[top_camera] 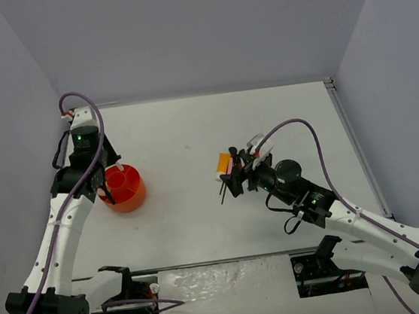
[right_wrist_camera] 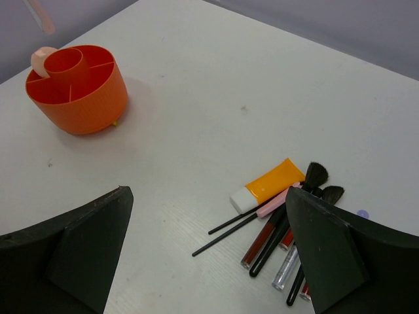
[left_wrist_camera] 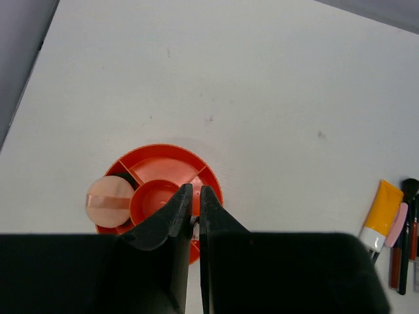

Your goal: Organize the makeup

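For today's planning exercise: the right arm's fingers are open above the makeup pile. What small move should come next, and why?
Probably lower the right fingers onto the tube and close. They stand open, holding nothing, well above the pile; the tube lies at its edge, bulkier than the thin brushes, so likely easiest to grip.

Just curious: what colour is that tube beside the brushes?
The tube is orange with a white cap; clearest in the right wrist view.

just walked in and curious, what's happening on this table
A robot is sorting makeup. The left gripper is shut above a round orange divided plastic tub, which holds a pale pink puff. The right gripper hangs wide open over the orange-white tube and thin black brushes lying loose on the white table.
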Controlling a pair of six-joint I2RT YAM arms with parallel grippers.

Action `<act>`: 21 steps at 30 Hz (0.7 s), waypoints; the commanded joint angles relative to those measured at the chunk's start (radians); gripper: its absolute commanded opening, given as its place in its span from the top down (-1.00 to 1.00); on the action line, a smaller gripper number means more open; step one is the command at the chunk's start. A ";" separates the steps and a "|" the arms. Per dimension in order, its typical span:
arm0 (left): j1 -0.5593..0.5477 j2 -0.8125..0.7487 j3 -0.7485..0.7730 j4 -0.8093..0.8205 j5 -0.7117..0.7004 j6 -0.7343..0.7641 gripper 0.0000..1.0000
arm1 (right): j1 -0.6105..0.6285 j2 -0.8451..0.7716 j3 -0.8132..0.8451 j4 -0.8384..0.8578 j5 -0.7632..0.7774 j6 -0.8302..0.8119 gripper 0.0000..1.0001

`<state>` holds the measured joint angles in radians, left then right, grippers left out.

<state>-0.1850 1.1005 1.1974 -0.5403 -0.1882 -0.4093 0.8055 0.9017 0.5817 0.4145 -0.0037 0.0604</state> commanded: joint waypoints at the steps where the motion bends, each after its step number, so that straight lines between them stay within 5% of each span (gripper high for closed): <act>1: 0.132 0.080 0.008 0.182 0.127 0.031 1.00 | -0.003 -0.026 -0.002 0.058 0.034 0.012 -1.00; 7: 0.235 0.181 0.011 0.285 0.224 0.021 1.00 | -0.004 -0.034 -0.013 0.061 0.042 0.013 -1.00; 21: 0.264 0.303 -0.033 0.330 0.283 -0.019 1.00 | -0.009 -0.005 -0.010 0.064 0.061 0.008 -1.00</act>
<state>0.0734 1.4043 1.1502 -0.2642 0.0810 -0.4037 0.8047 0.8873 0.5625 0.4001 0.0237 0.0634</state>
